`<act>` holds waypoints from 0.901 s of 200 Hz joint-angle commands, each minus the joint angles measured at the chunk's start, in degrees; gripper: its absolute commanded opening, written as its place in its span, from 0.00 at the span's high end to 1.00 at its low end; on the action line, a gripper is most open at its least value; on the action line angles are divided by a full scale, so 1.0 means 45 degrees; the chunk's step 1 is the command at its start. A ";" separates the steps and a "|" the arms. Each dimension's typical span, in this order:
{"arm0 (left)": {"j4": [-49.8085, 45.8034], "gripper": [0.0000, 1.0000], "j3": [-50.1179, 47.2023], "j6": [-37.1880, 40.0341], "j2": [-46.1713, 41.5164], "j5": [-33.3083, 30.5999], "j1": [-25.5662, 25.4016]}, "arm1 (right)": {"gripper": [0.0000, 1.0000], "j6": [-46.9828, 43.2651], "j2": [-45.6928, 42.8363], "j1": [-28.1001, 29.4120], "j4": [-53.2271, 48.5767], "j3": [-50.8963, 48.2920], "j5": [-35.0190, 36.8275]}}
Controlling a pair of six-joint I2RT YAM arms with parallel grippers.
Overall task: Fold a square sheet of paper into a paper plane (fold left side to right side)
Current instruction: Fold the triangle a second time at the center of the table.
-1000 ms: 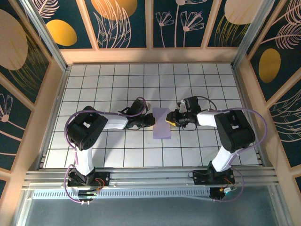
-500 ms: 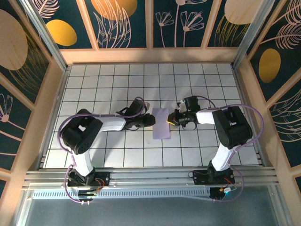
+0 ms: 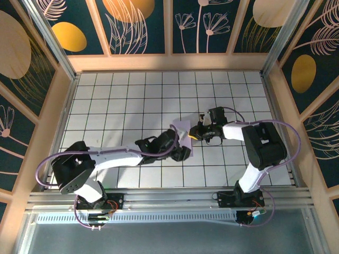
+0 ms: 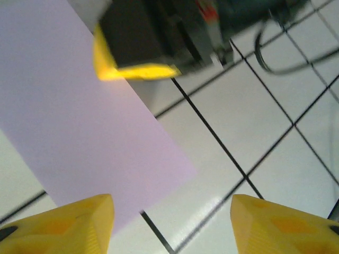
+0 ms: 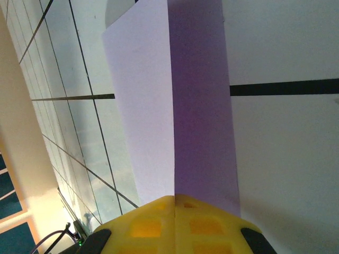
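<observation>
One creased lavender sheet (image 5: 159,106)

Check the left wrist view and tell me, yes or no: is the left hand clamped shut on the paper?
No, the left hand has its yellow fingertips wide apart, bare tile between them.

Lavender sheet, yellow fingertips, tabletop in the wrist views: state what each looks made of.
Lavender sheet: thin matte paper, sharp crease, no glare. Yellow fingertips: probably moulded plastic, smooth, faintly glossy facets. Tabletop: hard glossy white surface with black grid lines, reflecting light; laminate or tile, unclear.
</observation>
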 commanded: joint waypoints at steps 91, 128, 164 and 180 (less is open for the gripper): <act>-0.4523 0.25 0.4964 0.1672 0.5152 -0.5441 -0.1977 | 1.00 0.0170 -0.0409 -0.0091 -0.0320 0.0127 -0.0211; -0.4601 0.44 0.5242 0.1621 0.5318 -0.5531 -0.1987 | 1.00 0.0132 -0.0303 -0.0103 -0.0253 0.0102 -0.0231; -0.4496 0.79 0.5145 0.1531 0.5053 -0.5597 -0.1989 | 1.00 -0.0098 -0.0203 -0.0134 -0.0487 0.0304 -0.0190; -0.4508 0.91 0.5125 0.1506 0.4916 -0.5633 -0.1986 | 1.00 -0.0223 -0.0226 -0.0145 -0.0641 0.0421 -0.0172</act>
